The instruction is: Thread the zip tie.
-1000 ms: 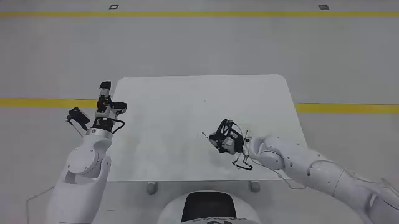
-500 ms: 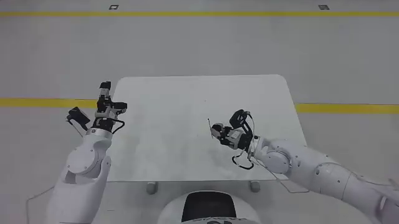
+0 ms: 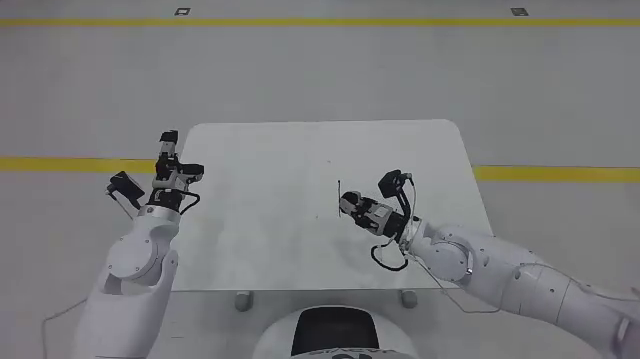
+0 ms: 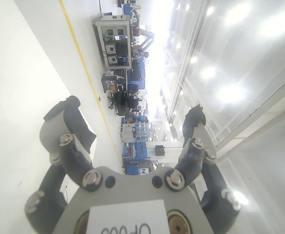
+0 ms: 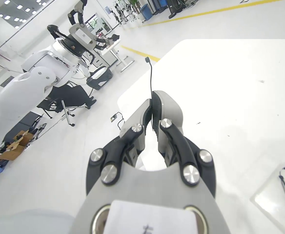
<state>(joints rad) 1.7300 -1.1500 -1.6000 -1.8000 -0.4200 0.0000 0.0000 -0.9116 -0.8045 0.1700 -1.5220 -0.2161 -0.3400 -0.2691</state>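
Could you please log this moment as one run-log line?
right gripper: shut on zip tie, over table | left gripper: open, empty

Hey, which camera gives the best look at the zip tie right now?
The right wrist view: the zip tie stands close and dark, pinched in the shut right gripper, head at its free end. The top view gives just a faint thin line. The left wrist view faces the hall past the open left gripper.
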